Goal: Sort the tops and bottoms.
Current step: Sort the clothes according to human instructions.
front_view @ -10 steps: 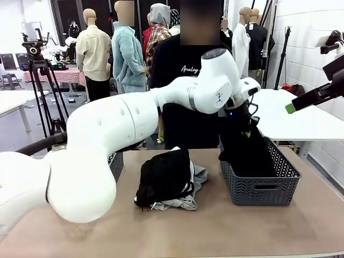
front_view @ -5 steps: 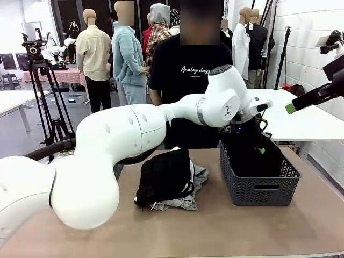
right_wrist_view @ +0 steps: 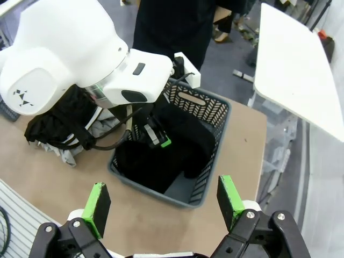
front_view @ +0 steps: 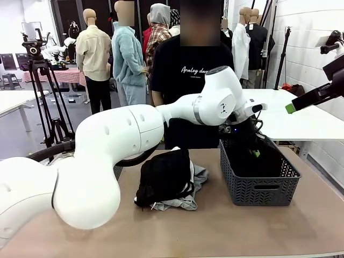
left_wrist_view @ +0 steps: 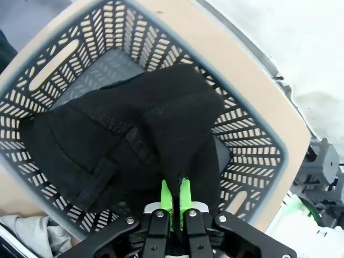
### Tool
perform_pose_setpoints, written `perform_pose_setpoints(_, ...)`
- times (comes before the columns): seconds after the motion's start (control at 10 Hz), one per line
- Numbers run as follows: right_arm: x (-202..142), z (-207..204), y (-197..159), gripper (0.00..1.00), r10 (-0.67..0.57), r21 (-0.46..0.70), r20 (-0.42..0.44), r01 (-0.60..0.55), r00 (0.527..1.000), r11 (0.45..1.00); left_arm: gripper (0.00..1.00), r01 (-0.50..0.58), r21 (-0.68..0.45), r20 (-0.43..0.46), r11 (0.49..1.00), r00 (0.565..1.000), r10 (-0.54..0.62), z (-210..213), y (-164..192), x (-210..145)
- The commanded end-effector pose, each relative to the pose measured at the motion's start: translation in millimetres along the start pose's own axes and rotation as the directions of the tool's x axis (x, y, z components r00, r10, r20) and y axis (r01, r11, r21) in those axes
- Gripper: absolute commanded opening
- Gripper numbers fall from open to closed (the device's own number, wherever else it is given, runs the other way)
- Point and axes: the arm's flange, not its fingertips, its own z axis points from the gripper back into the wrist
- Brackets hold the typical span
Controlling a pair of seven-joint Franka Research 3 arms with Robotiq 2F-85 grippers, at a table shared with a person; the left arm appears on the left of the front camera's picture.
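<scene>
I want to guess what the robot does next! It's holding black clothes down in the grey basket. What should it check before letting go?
1. Black garment inside the basket: ok, it lies on the bottom with one fold rising to the left jaws.
2. Left jaws shut on that fold: ok.
3. Nothing hanging over the basket's rim: ok, as far as the left wrist view shows.
4. No hand in the basket: ok.
5. Right jaws open and clear of the basket: ok, held high off to the side.
6. Pile sorted: not ok, it lies on the table.
</scene>
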Motion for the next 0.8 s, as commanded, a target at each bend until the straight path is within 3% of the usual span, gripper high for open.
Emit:
perform_pose_setpoints(0.0, 2, -3, 0, 1.0, -0.002, 0.009, 0.012, 0.002, 1.0, 1.0, 0.0, -0.024, 0.015, -0.032, 1.0, 0.999, 0.024, -20, -1, 64)
perform_pose_setpoints(0.2, 2, -3, 0, 1.0, -0.002, 0.009, 0.012, 0.002, 1.0, 1.0, 0.0, -0.013, 0.013, -0.052, 1.0, 0.999, 0.014, -30, 2, 59)
perform_pose_setpoints(0.3, 2, -3, 0, 1.0, -0.002, 0.009, 0.012, 0.002, 1.0, 1.0, 0.15, 0.008, 0.005, -0.024, 1.0, 1.0, -0.008, -27, 0, 61)
perform_pose_setpoints(0.6, 2, -3, 0, 1.0, -0.002, 0.009, 0.012, 0.002, 1.0, 1.0, 0.75, -0.007, 0.013, -0.004, 1.0, 1.0, 0.008, -9, -3, 69)
perform_pose_setpoints(0.7, 2, -3, 0, 1.0, -0.002, 0.009, 0.012, 0.002, 1.0, 1.0, 0.87, -0.018, 0.006, 0.008, 1.0, 1.0, 0.018, -3, -3, 71)
